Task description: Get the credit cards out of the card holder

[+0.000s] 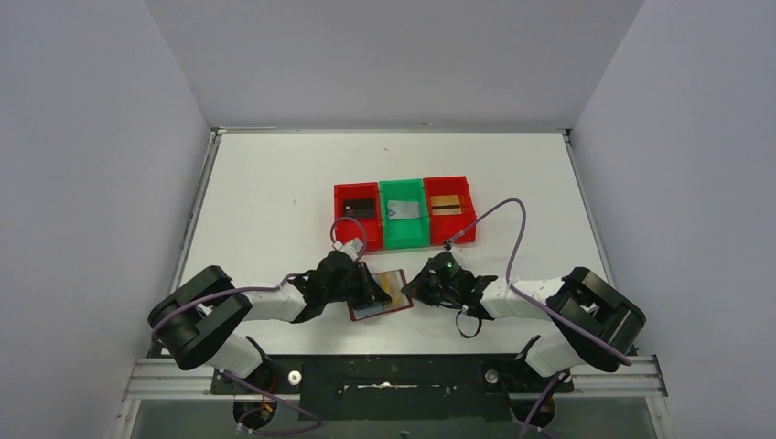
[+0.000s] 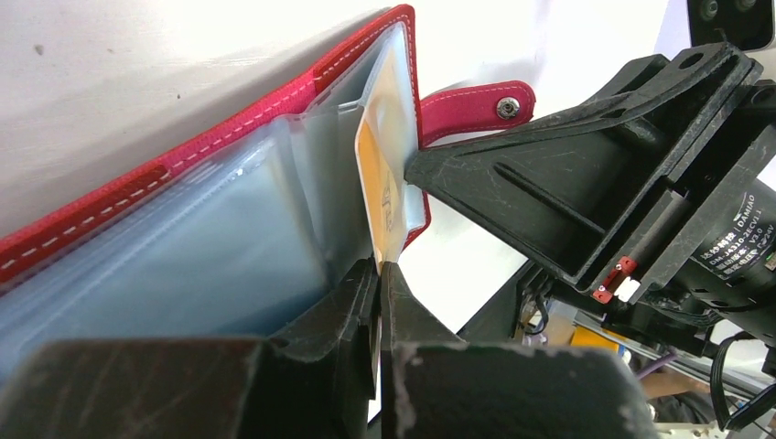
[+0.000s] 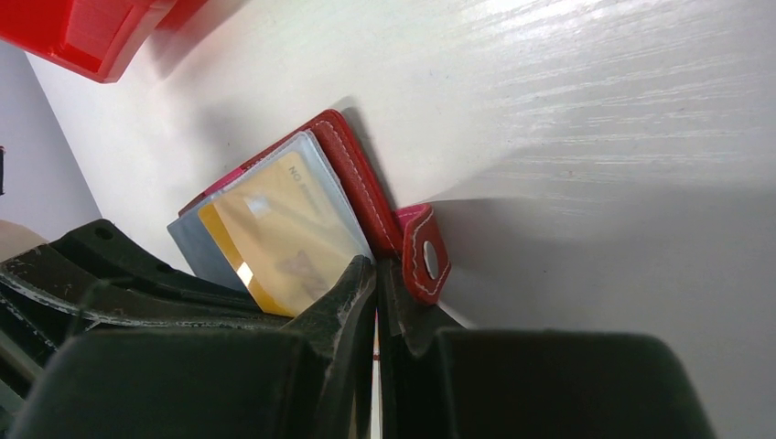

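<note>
Clamping the near edge of the gold card [image 2: 380,183], the left tool [image 2: 378,270] was clenched on it, its two dark fingers pressed together with the yellow plastic caught between them. The card stood partly out of a pale blue-grey sleeve [image 2: 183,247] of the card holder [image 2: 229,119], which lay open on the white worktop [image 1: 274,183] close to the arm bases, between the two tools. Its dark red stitched cover framed the clear sleeves, and its snap tab [image 2: 476,102] stuck out from the side toward the right arm.

The right tool [image 3: 375,265] was closed as well, its fingertips meeting at the holder's red edge, just beside the snap tab. Whether it pinched that edge or only pressed against it could not be told. From its wrist camera the gold card showed through the clear sleeve, touching the tips. From the left wrist camera, one black finger of the right tool reached in against the holder's outer edge, right beside the gold card.

Farther back, near the middle of the worktop, three small bins stood touching in a row. The left red bin [image 1: 357,219] held a dark card [image 1: 361,208], the green bin [image 1: 404,233] in the middle held a silvery card [image 1: 403,210], and the right red bin [image 1: 450,224] held a brownish-gold card [image 1: 446,205]. Each of these cards lay flat inside its own bin, well apart from the holder.
</note>
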Tool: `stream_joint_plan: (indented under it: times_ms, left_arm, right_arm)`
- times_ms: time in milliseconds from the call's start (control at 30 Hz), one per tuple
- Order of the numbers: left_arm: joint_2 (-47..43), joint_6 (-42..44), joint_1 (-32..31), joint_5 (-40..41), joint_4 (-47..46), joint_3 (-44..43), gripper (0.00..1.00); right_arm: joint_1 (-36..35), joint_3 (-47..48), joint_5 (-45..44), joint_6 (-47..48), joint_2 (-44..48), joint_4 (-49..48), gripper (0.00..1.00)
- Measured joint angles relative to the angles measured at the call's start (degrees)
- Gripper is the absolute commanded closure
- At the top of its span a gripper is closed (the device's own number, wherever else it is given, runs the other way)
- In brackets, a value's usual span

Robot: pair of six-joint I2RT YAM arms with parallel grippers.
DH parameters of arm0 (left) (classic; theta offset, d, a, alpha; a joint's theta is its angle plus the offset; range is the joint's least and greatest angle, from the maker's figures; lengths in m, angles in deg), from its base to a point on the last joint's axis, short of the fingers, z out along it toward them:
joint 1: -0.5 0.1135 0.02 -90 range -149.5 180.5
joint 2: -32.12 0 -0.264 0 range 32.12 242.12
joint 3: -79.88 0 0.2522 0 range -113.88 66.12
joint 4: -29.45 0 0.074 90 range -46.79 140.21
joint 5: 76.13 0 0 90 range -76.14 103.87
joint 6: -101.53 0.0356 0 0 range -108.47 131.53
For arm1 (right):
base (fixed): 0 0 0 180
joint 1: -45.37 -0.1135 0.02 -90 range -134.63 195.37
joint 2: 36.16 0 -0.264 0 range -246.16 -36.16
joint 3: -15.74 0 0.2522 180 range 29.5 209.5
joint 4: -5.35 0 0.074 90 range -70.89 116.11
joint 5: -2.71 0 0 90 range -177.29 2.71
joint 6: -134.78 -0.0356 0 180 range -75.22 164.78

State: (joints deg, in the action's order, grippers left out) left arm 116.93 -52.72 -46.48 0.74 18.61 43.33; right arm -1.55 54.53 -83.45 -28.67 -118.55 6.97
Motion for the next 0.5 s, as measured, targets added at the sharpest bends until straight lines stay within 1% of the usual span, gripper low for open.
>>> stream_joint_plan:
  times_ms: [67,300,367,500]
  left_arm:
    - [-0.31,0.28,0.0,0.07,0.7,-0.07,0.94]
    - [-1.2,1.03,0.11,0.83,2.91,-0.15,0.93]
    - [-1.36,1.11,0.22,0.85,3.15,-0.17,0.87]
    - [-1.77,1.75,0.37,0.79,4.5,-0.2,0.86]
  right_arm:
    - [-0.02,0.0,-0.04,-0.17,0.0,0.0,1.0]
    - [-0.11,0.0,-0.07,-0.61,0.0,0.02,1.0]
    - [-0.11,0.0,-0.09,-0.66,0.0,0.02,1.0]
    - [-0.09,-0.02,-0.09,-0.79,0.0,0.02,1.0]
